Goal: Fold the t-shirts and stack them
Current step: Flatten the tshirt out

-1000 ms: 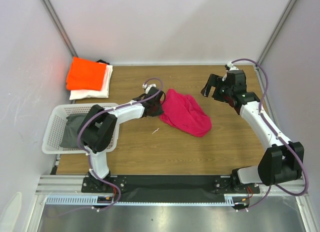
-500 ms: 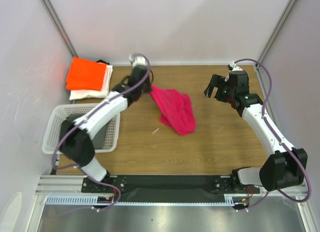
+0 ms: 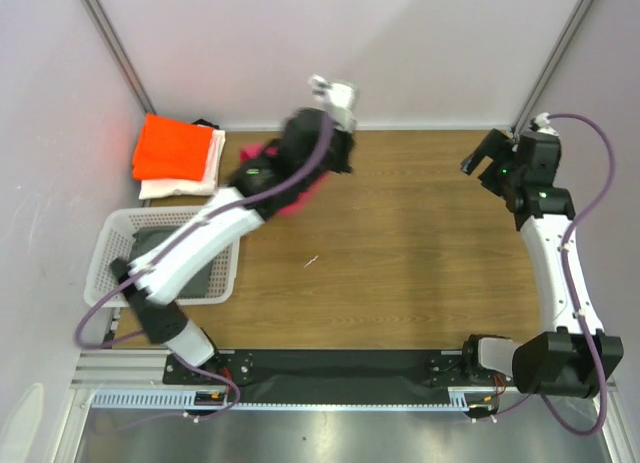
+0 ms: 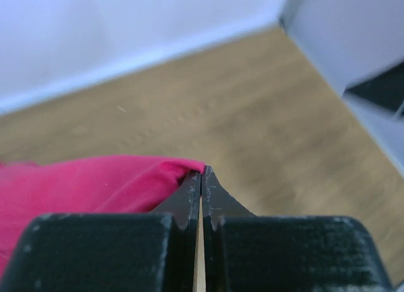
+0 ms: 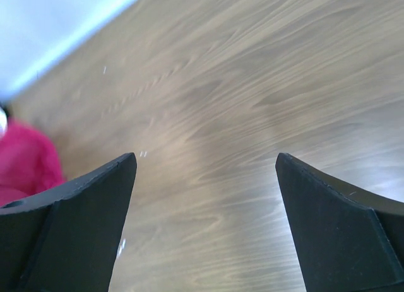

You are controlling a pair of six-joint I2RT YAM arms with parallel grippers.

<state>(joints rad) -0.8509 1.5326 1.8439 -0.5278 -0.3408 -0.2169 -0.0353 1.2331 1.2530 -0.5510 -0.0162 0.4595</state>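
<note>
My left gripper (image 4: 202, 172) is shut on an edge of the magenta-pink t-shirt (image 4: 82, 185) and holds it up above the back middle of the table. From above, the raised left arm covers most of that shirt (image 3: 296, 201); only pink patches show beside it. Open and empty, my right gripper (image 3: 482, 165) hovers over bare wood at the back right, and its wrist view catches the pink shirt (image 5: 25, 163) at the far left. The folded orange t-shirt (image 3: 172, 148) lies on the folded white t-shirt (image 3: 185, 183) in the back left corner.
A white lattice basket (image 3: 110, 253) stands at the left edge with a dark grey cloth (image 3: 150, 248) in it. Walls close the table at the back and on both sides. A small white scrap (image 3: 311, 261) lies on the wooden table (image 3: 400, 263).
The left gripper has lifted the pink shirt off the table, up and towards the back. The right gripper has drawn away to the right and back, still open.
</note>
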